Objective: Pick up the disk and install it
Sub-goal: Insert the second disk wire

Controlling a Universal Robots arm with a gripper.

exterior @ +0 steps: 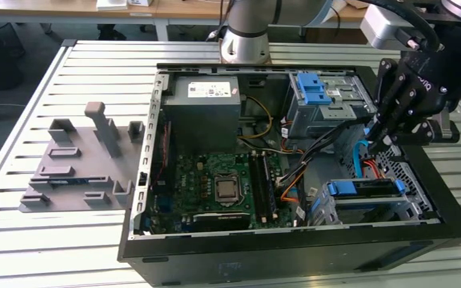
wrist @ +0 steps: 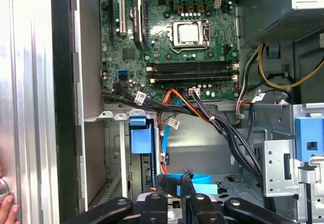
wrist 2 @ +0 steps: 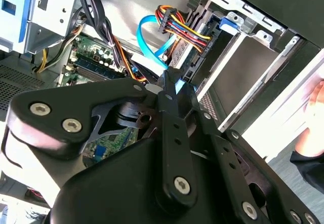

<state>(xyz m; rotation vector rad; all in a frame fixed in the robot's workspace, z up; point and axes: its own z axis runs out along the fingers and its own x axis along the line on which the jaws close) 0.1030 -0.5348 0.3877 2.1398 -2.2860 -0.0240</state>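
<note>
Gripper: black gripper [exterior: 380, 143] [wrist: 176, 182] is hanging tip-down inside the open computer case [exterior: 295, 255], its fingers drawn together and gripping nothing.
Disk: the disk [exterior: 362, 189] is sitting in the drive cage just beside and below the gripper tips, apart from them, with its blue rail facing up; in the first wrist view the blue rail [wrist: 140, 135] is showing just beyond the tips.
Blue cable: a flat blue cable [exterior: 364, 159] [wrist 2: 152, 41] is looping right under the gripper tips, between them and the disk.
Wire bundle: coloured wires [wrist 2: 182, 29] are running into a plug close past the blue cable.
Second cage: another drive cage with a blue latch [exterior: 319, 90] is standing near the gripper, on the side away from the disk.
Circuit board: the green board [exterior: 214, 186] [wrist: 172, 31] is lying on the case floor, farther from the gripper than the cages.
Power box: a grey power box [exterior: 206, 99] is sitting beyond the board, well apart from the gripper.
Stand: a grey plastic stand [exterior: 78, 162] is resting outside the case on the slatted table [exterior: 22, 240], farthest from the gripper.
Person: a hand [wrist: 6, 206] is showing at the table edge outside the case wall.
</note>
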